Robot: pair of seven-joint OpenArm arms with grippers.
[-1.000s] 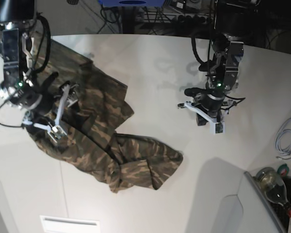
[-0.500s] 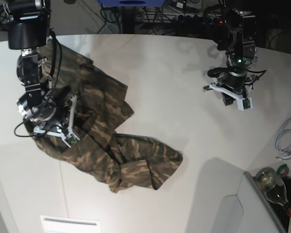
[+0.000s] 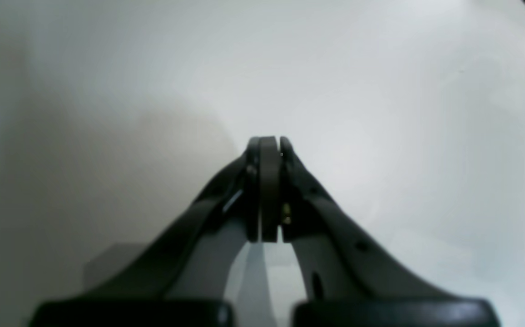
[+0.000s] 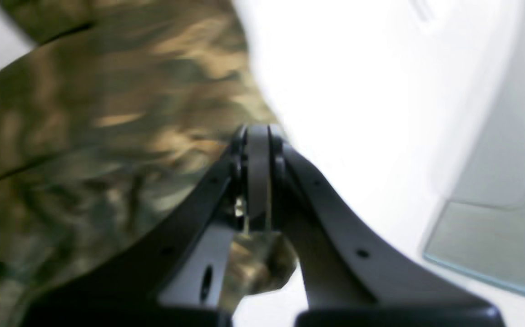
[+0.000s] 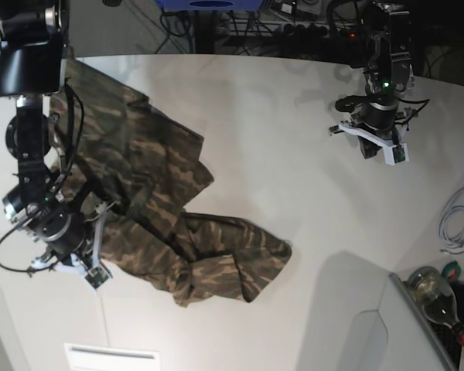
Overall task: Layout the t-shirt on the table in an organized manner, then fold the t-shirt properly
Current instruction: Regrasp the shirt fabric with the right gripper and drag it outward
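The camouflage t-shirt point(image 5: 162, 209) lies crumpled and bunched on the left half of the white table point(image 5: 294, 201), from the far left edge down towards the middle front. My right gripper point(image 5: 89, 272) is at the shirt's near left edge. In the right wrist view the right gripper point(image 4: 258, 131) has its jaws closed together just over the cloth's edge point(image 4: 108, 118), with no cloth seen between the pads. My left gripper point(image 5: 390, 152) hovers over bare table at the far right, well away from the shirt. In the left wrist view the left gripper point(image 3: 269, 138) is shut and empty.
A white cable point(image 5: 456, 220) lies at the right edge. A bottle point(image 5: 433, 297) and a grey panel point(image 5: 417, 340) are at the front right. A white label point(image 5: 112, 357) is at the front left. A clear panel edge point(image 4: 494, 240) shows right of the right gripper.
The right gripper has closed and moved toward the front along the shirt's left side. The left gripper has pulled back to the far right of the table.
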